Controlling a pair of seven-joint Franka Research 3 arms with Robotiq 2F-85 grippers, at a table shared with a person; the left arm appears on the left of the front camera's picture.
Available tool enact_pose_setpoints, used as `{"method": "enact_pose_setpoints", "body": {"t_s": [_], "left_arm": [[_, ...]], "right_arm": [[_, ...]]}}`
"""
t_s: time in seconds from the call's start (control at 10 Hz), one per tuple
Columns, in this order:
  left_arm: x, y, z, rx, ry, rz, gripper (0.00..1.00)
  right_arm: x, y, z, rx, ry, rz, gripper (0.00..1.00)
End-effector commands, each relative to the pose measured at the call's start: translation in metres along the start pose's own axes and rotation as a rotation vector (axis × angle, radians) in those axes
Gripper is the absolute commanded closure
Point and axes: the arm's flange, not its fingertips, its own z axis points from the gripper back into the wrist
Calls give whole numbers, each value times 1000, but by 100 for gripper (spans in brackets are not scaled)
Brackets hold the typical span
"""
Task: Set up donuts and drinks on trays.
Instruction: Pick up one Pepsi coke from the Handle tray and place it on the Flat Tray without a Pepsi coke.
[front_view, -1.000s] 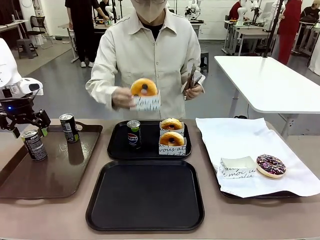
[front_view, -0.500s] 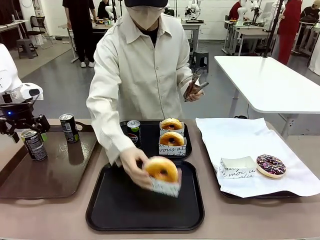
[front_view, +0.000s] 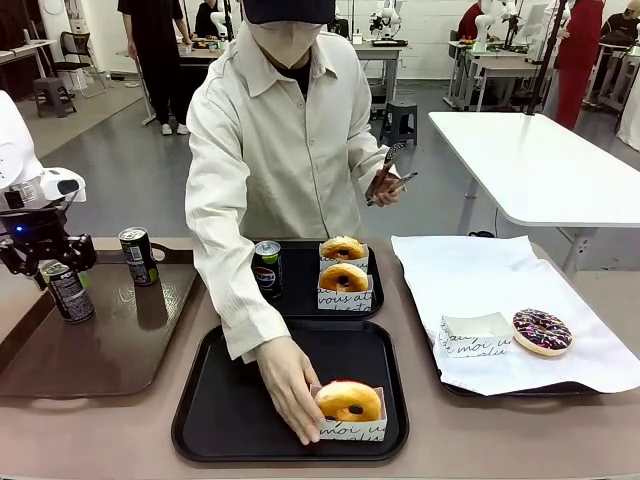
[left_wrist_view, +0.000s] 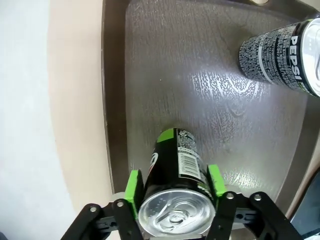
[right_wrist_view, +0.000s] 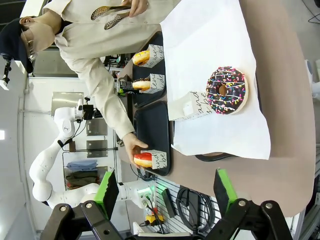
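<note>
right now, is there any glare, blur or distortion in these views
left wrist view: strong white glare on the brown tray, near can crisp; front view: even light, no blur; right wrist view: rolled sideways, table edge bowed by the wide lens, sprinkled donut sharp

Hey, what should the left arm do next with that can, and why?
Probably lift the soda can straight up: the pads of the left gripper look pressed on it, and the near black tray has a donut but no drink.
</note>
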Motion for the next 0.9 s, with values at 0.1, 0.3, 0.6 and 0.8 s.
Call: {"method": "enact_pose_setpoints", "body": {"t_s": [0.1,0.3,0.6,0.8], "left_arm": [[-3,1,0,14,-4,46,100],[-2,0,10,27,2,54,96],[-26,-4,94,60,-4,48,100],[-52,-2,146,8,-30,46,100]], "right_arm": [[3,1,0,25,-14,3,0],[3,1,0,25,-14,3,0],[3,1,0,25,-14,3,0],[3,1,0,25,-14,3,0]]}}
